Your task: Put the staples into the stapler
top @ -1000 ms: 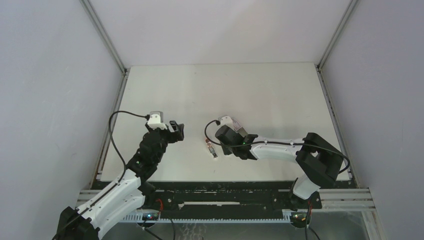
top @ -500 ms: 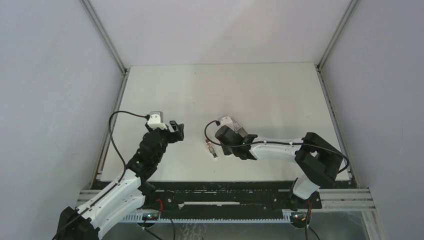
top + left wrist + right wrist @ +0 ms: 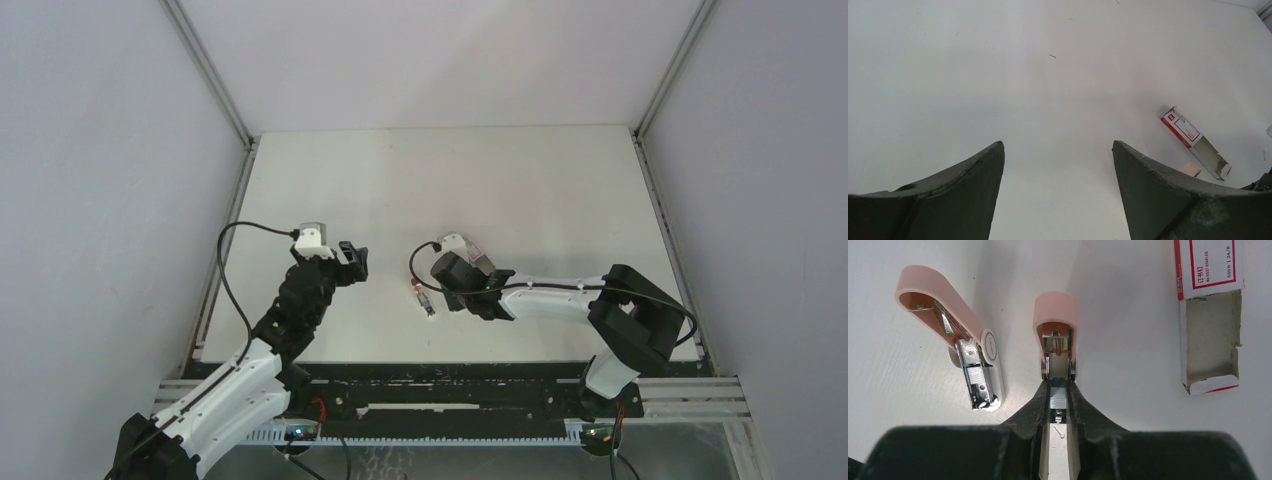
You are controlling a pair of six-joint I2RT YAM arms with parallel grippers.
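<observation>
In the right wrist view, a pink stapler (image 3: 1056, 315) lies straight ahead with its lid swung open. My right gripper (image 3: 1059, 385) is shut on the grey strip of staples (image 3: 1059, 397), which sits over the stapler's metal channel and white base. A second pink stapler (image 3: 979, 371) lies open to the left, with staples in its channel; the top view shows it too (image 3: 425, 298). My left gripper (image 3: 1058, 145) hovers open over bare table, well left of the right gripper (image 3: 445, 280).
The open red-and-white staple box (image 3: 1209, 315) lies to the right of the stapler straight ahead, its empty tray end toward me; it also shows in the left wrist view (image 3: 1193, 140). A loose staple (image 3: 1052, 55) lies on the white table (image 3: 500, 180).
</observation>
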